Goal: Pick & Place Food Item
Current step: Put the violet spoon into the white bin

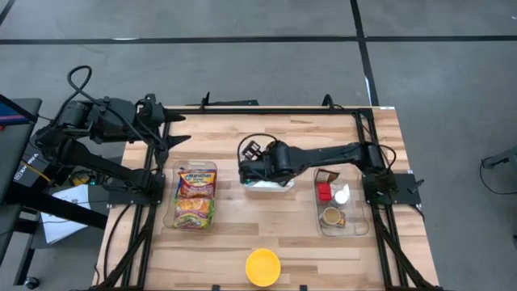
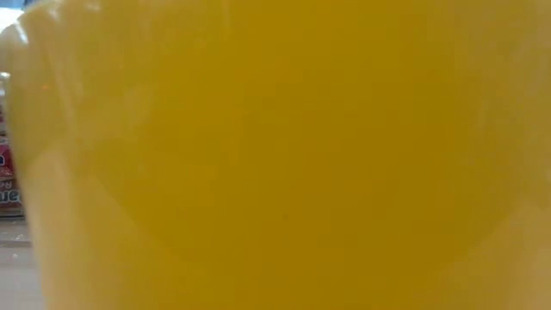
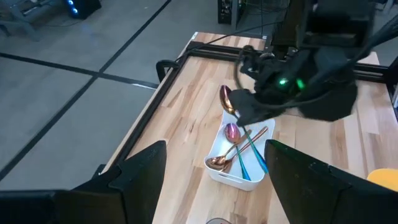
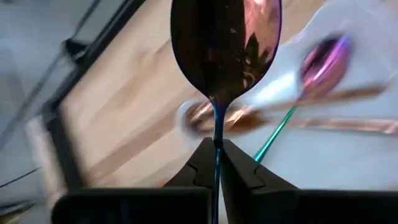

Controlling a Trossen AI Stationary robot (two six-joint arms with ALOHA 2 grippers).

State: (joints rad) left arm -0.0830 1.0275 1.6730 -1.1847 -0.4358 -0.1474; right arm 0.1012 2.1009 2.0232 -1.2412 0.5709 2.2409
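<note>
My right gripper (image 4: 216,147) hangs over the white tray (image 1: 280,187) at mid-table, shut on an iridescent purple-bronze spoon (image 4: 225,43); the left wrist view shows that spoon (image 3: 227,98) above the tray (image 3: 219,144). Several more spoons (image 3: 239,149) lie in the tray. The food item, colourful noodle packets (image 1: 195,196), lies in a clear bin (image 1: 170,212) on the left side of the table, touched by no gripper. My left gripper (image 3: 216,150) waits open, drawn back above the table's far left corner (image 1: 172,133). My right gripper pinches the spoon's thin blue-green handle (image 4: 216,134) between its two fingertips, just behind the bowl. The handle runs along the fingers and the bowl (image 4: 225,43) sticks out ahead of them. The fingers slant downward from the table's right. The spoon is lifted clear of the tray.
A yellow bowl (image 1: 262,267) stands at the near edge and fills the low view (image 2: 275,155). A clear bin (image 1: 362,229) on the right holds a red item (image 1: 325,192) and small cups (image 1: 331,216). Bare wood lies between the bins and the bowl.
</note>
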